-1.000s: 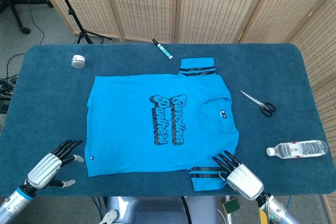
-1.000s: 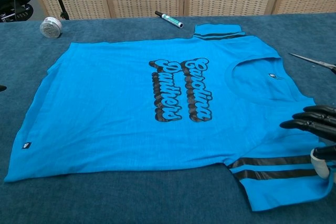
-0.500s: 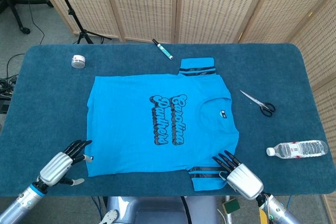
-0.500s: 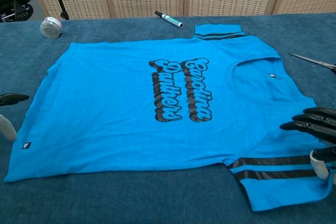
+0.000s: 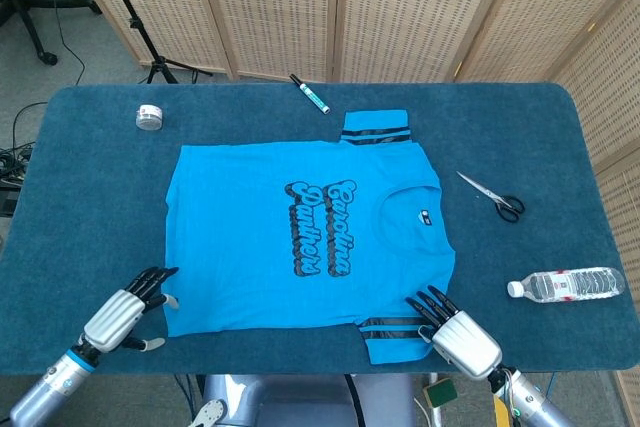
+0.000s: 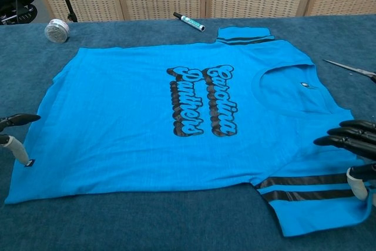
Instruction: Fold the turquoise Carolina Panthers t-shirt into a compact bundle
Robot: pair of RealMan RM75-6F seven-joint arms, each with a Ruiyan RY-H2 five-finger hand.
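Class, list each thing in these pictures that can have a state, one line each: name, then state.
T-shirt: spread flat, unfolded, print up.
Left hand: open, fingertips at the shirt's bottom corner.
Right hand: open, fingers over the near sleeve.
Marker: capped, lying flat.
Scissors: closed, lying flat.
Water bottle: capped, on its side.
Small jar: closed, upright.

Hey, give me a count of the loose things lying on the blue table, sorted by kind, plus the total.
T-shirt: 1
Marker: 1
Small jar: 1
Scissors: 1
Water bottle: 1
Total: 5
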